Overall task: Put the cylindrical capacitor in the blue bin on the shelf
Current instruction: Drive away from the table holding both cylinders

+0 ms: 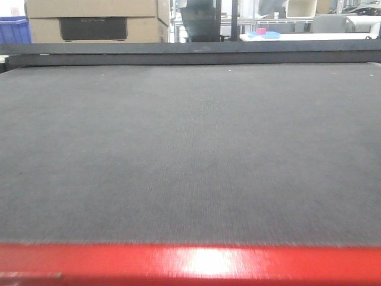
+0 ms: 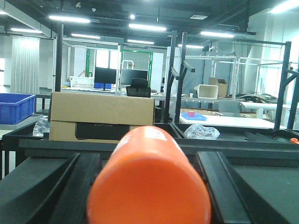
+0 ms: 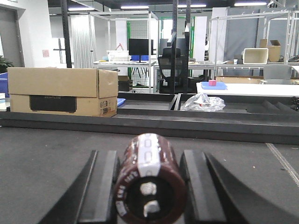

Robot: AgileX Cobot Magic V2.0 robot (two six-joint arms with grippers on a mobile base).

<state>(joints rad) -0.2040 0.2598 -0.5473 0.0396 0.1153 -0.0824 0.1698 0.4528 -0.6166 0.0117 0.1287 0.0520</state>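
1. Cylindrical capacitor (image 3: 149, 186) lies end-on between the right gripper's (image 3: 149, 154) fingers (image 3: 105, 186), which clasp both its sides.
2. Left gripper (image 2: 148, 158) flanks an orange cylinder (image 2: 149, 186); whether it grips cannot be told.
3. Dark mat (image 1: 190, 155) with a red front edge (image 1: 190, 262); cardboard box (image 3: 63, 91) and workshop racks beyond.

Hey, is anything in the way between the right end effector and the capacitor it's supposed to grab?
Nothing visible. The cylindrical capacitor lies directly between the two fingers of the right end effector, with no other object in the gap. Whether the fingers are clamped on it can't be told from this view.
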